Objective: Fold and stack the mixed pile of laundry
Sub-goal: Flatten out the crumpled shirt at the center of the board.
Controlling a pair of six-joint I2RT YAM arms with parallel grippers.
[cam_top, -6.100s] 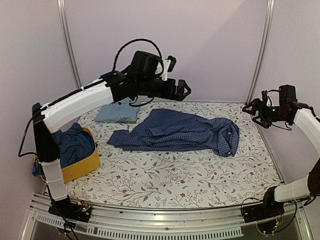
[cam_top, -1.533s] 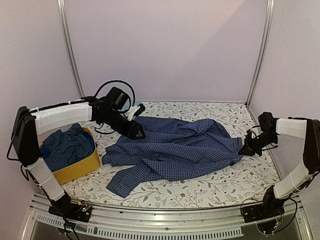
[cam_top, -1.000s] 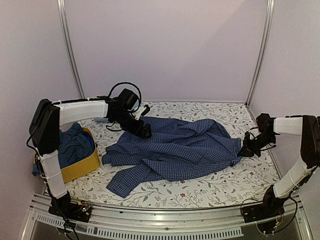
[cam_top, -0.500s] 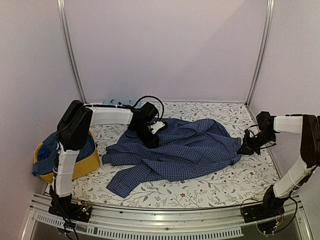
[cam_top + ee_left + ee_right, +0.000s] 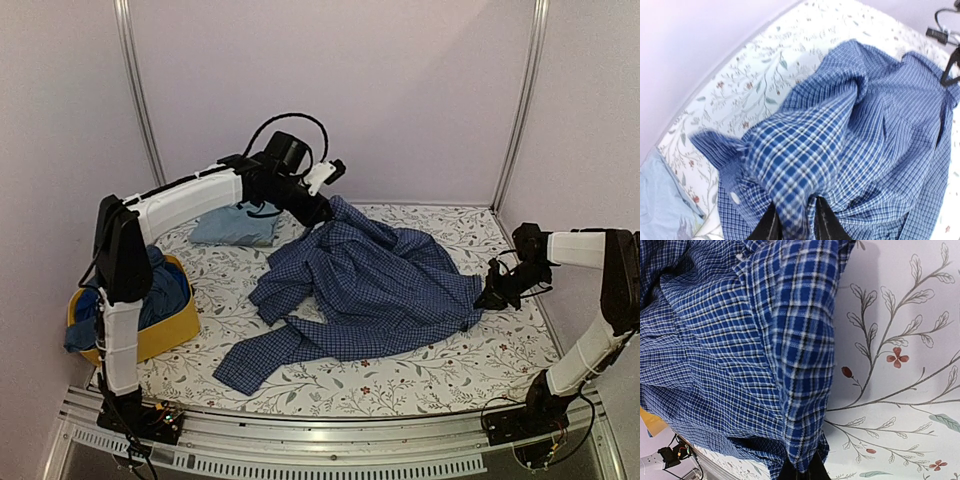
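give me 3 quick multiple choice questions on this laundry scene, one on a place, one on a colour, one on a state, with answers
1. Where on the table does the light blue T-shirt lie?
A far left
B near right corner
C middle of the near edge

2. What colour is the basket?
A yellow
B red
C green

3. How is the left gripper?
A open over bare table
B shut on the checked shirt, holding part of it up
C out of sight

Answers: 1 A, it lies by the back wall, left of the checked shirt; 2 A, its wall is yellow; 3 B, checked cloth sits pinched between its fingers.
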